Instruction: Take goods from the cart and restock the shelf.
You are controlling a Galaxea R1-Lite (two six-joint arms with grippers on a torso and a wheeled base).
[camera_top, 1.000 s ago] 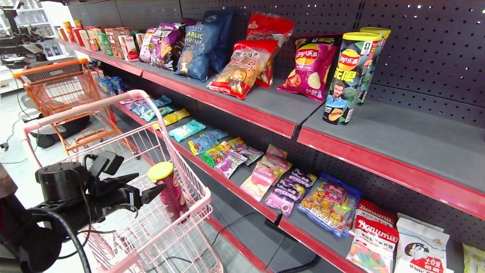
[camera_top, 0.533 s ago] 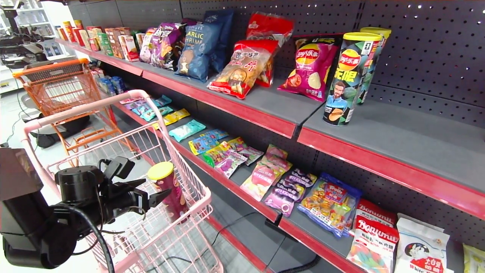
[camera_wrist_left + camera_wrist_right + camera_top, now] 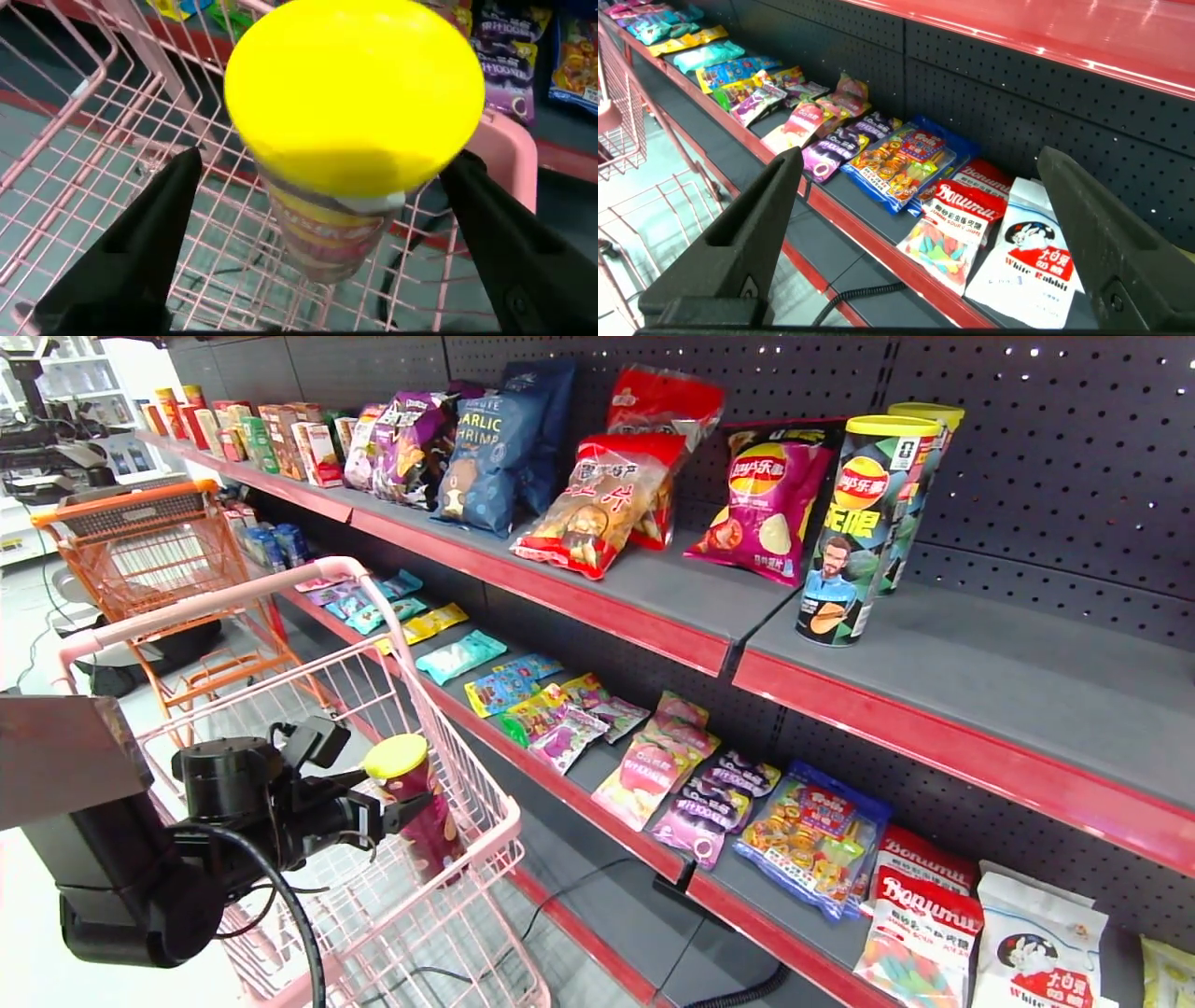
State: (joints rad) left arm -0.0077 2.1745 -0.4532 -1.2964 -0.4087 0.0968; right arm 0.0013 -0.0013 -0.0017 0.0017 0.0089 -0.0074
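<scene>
My left hand [image 3: 409, 795] is spread wide around the yellow-lidded can [image 3: 429, 835], a finger on each side. The can stands upright in the pink cart [image 3: 215, 602]. My right hand [image 3: 915, 163] hangs wide open, facing the lower shelf [image 3: 859, 219].

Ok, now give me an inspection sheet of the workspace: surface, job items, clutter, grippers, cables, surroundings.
Surface: grey shelf boards with red front edges, stocked with snack bags; bare space right of the tall dark canisters.
Job's things: maroon cylindrical canister with yellow lid, upright in pink wire cart.
Clutter: nothing seen.
Grippers: left gripper jaws open either side of the maroon canister; right gripper jaws open, empty.
Cables: black cable on the floor under the shelving.
Surroundings: orange wire cart behind the pink one.
</scene>
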